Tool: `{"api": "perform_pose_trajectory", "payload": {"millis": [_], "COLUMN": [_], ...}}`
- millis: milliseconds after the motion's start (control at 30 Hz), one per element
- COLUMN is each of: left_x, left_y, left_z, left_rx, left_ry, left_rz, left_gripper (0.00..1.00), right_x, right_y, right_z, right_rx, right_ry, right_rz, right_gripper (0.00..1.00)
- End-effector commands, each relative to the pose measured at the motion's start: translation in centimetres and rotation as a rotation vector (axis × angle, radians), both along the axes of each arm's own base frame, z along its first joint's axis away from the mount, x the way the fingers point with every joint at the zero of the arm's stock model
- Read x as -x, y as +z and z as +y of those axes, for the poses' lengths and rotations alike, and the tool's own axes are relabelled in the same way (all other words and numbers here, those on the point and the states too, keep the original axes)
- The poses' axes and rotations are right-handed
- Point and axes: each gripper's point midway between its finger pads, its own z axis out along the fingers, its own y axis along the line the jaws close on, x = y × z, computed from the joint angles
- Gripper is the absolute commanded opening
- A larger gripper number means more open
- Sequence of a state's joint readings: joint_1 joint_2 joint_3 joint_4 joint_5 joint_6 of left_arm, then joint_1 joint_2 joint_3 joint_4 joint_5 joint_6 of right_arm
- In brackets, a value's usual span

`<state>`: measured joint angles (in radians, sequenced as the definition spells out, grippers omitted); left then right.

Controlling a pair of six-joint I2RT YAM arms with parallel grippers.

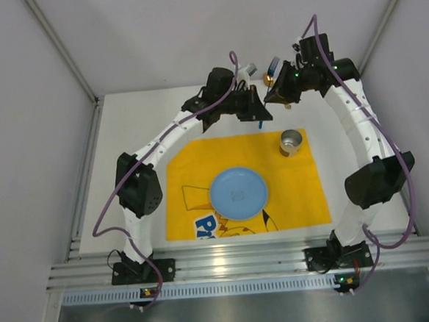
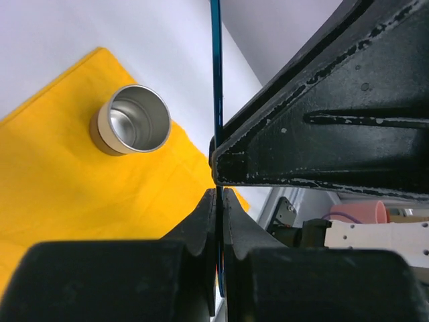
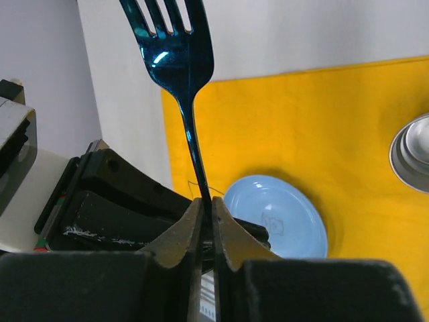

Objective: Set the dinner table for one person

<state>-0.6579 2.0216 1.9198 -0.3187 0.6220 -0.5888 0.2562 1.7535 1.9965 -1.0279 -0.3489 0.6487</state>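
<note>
- Left of the blue plate point(image 1: 239, 192), the yellow placemat point(image 1: 189, 163) lies bare: open passage.
- Right of and beyond the plate, a metal cup point(image 1: 292, 142) stands upright on the mat's corner.
- Beyond the plate, the left gripper point(image 2: 217, 198) and right gripper point(image 3: 206, 204) crowd together on one fork point(image 3: 177, 64).

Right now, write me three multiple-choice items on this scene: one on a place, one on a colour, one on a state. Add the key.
1. The metal cup stands:
A. at the yellow placemat's far right corner
B. at its near left corner
C. at its middle

2. The plate is:
A. red
B. light blue
C. white

3. The right tool is:
A. open and empty
B. shut on the cup
C. shut on the fork

Key:
1 A: the top view shows the cup by that corner.
2 B: the plate looks pale blue in the top and right wrist views.
3 C: the fork's handle is clamped in the tool.
</note>
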Motion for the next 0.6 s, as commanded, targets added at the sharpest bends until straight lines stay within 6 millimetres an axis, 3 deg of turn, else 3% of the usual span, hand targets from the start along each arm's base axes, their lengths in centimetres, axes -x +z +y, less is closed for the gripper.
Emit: {"api": "perform_pose_trajectory", "payload": {"millis": [0, 33, 67, 100, 133, 167, 200, 233, 267, 300, 333, 400, 433, 467, 533, 567], "left_x": [-0.8, -0.9, -1.5, -1.7, -2.3, -2.5, -2.0, -2.0, -2.5, -1.8, -1.4, -0.8, -0.4, 0.3, 1.1, 1.5], "left_y": [-0.5, -0.4, -0.8, -2.5, -2.0, -2.3, -3.0, -3.6, -4.1, -5.8, -5.1, -6.7, -6.1, -7.0, -6.7, -7.1], "left_z": [0.6, 1.3, 2.4, 3.7, 5.6, 6.6, 8.2, 9.4, 11.1, 12.3, 13.5, 15.6, 16.7, 17.2, 18.2, 18.7], "left_rx": [-0.048, -0.071, -0.096, -0.145, -0.147, -0.148, -0.154, -0.163, -0.169, -0.195, -0.192, -0.218, -0.219, -0.24, -0.252, -0.27], "left_ry": [0.056, 0.082, 0.112, 0.156, 0.199, 0.226, 0.253, 0.28, 0.319, 0.331, 0.355, 0.39, 0.41, 0.414, 0.434, 0.444], "left_rz": [-0.048, -0.056, -0.059, -0.033, -0.037, -0.018, -0.003, 0.014, 0.032, 0.07, 0.059, 0.096, 0.091, 0.111, 0.11, 0.122], "left_gripper": [0.0, 0.0, 0.0, 0.0, 0.0, 0.0, 0.0, 0.0, 0.0, 0.0, 0.0, 0.0, 0.0, 0.0, 0.0, 0.0], "right_x": [0.4, -0.3, -1.4, -2.3, -4.1, -5.2, -6.7, -8.8, -10.3, -11.5, -13.6, -16.3, -18.1, -19.8, -22.0, -23.9], "right_y": [3.2, 3.3, 2.3, 2.0, 1.3, 0.7, 1.0, -1.5, -2.3, -3.3, -5.3, -6.6, -8.5, -8.0, -10.1, -9.0], "right_z": [3.6, 3.3, 2.9, 2.4, 1.8, 1.3, 0.7, 0.0, -0.5, -0.8, -1.3, -1.5, -2.4, -2.2, -3.1, -3.2], "right_rx": [-0.115, -0.102, -0.074, -0.038, -0.011, 0.015, 0.049, 0.075, 0.091, 0.102, 0.104, 0.07, 0.047, -0.01, -0.134, -0.197], "right_ry": [0.102, 0.098, 0.086, 0.094, 0.08, 0.071, 0.071, 0.054, 0.044, 0.047, 0.034, 0.016, -0.013, -0.018, -0.097, -0.113], "right_rz": [-0.1, -0.117, -0.116, -0.143, -0.154, -0.161, -0.211, -0.179, -0.189, -0.195, -0.179, -0.198, -0.178, -0.231, -0.193, -0.281], "right_gripper": [0.1, 0.24, 0.59, 0.71, 0.79, 0.96, 0.99, 1.0, 1.0, 1.0, 1.0, 1.0, 1.0, 1.0, 0.99, 0.98]}}
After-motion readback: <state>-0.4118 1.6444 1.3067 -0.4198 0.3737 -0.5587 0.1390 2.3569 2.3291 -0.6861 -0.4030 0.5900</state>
